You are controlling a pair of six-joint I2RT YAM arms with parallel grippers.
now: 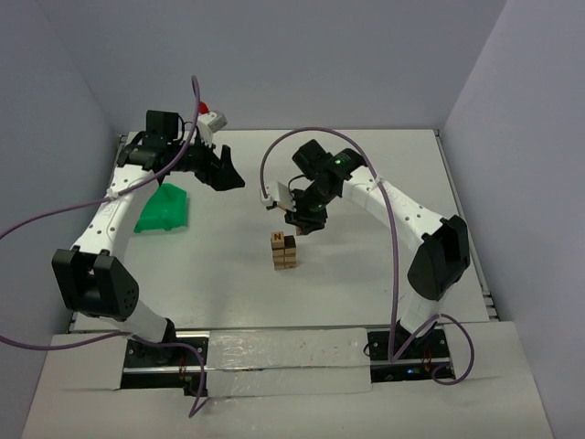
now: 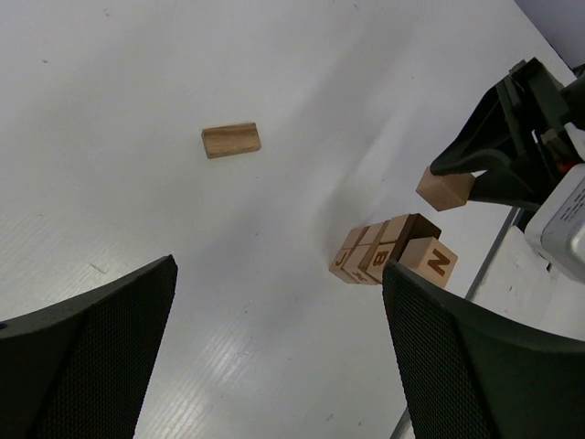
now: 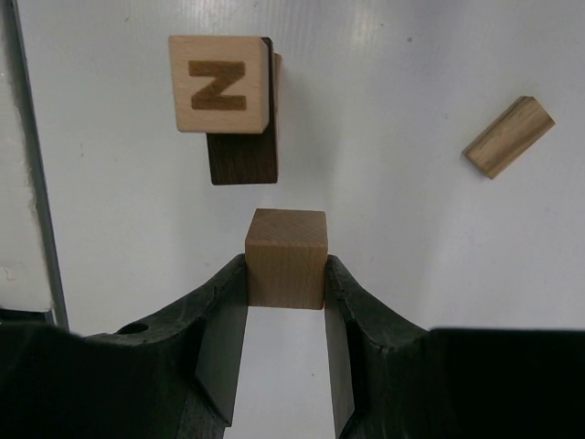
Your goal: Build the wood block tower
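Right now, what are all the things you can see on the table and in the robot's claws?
tower: one, light tan, middle of the table, a block marked N on top
loose wood block: one, tan, lying flat, apart from the tower
held cube: one, tan, in the air near the tower
green bin: one, green, left side of the table
table: one, white, under everything
left claw: one, black, open and empty
right claw: one, black, shut on the held cube
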